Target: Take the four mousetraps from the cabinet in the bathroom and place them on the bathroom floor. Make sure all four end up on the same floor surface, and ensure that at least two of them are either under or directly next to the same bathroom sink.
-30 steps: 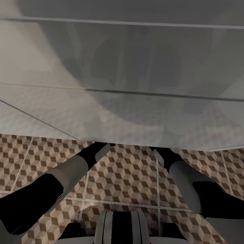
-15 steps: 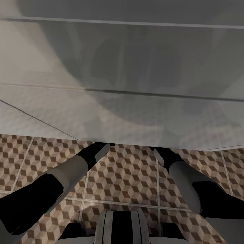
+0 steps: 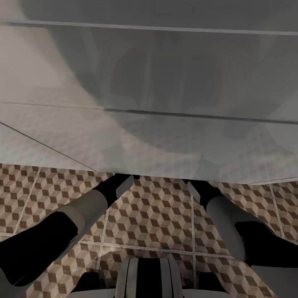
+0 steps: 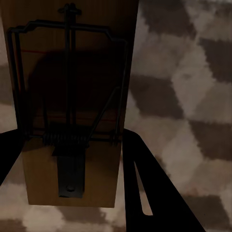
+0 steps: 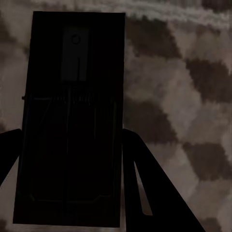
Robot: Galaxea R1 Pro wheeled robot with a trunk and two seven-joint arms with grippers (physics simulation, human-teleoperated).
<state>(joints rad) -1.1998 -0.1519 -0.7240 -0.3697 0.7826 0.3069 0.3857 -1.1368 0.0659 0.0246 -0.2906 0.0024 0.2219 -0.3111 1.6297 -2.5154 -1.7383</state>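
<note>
In the left wrist view a brown wooden mousetrap with a dark wire spring sits between my left gripper's black fingers, just above the cube-patterned bathroom floor. The right wrist view shows a darker, shadowed mousetrap in the same way, gripped at its edges by my right gripper. Whether either trap touches the tiles I cannot tell. In the head view both forearms, left and right, reach forward under a glossy white unit that looks like the sink's vanity, which hides both hands.
The white unit spans the full width ahead and overhangs the floor where my arms go in. Pale grout lines cross the tiles. My own base sits at the near edge between the arms.
</note>
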